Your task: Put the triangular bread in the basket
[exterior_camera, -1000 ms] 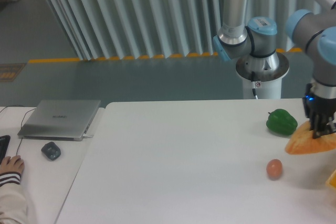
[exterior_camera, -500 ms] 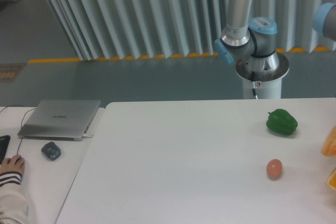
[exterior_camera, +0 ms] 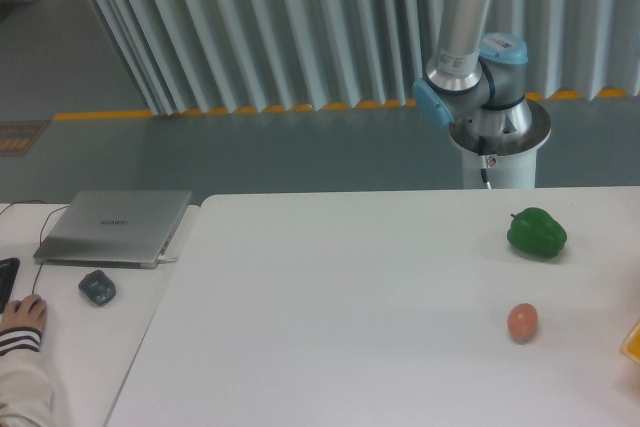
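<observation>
The triangular bread is out of view now, and so is my gripper; only the arm's base and lower joints (exterior_camera: 470, 57) show at the back right. A sliver of yellow-orange (exterior_camera: 632, 342) sits at the right frame edge, and I cannot tell whether it belongs to the basket. On the white table (exterior_camera: 350, 297) lie a small reddish-brown egg (exterior_camera: 522, 322) and a green bell pepper (exterior_camera: 536, 232).
A closed grey laptop (exterior_camera: 115, 227) and a dark mouse (exterior_camera: 97, 287) lie on the side table at the left. A person's hand in a striped sleeve (exterior_camera: 20, 322) rests at the lower left. The robot pedestal (exterior_camera: 497, 147) stands behind the table.
The gripper holding the bread has gone off the right edge of the frame: a second ago it was beside the pepper, half a second ago only a sliver of bread showed, now none.
</observation>
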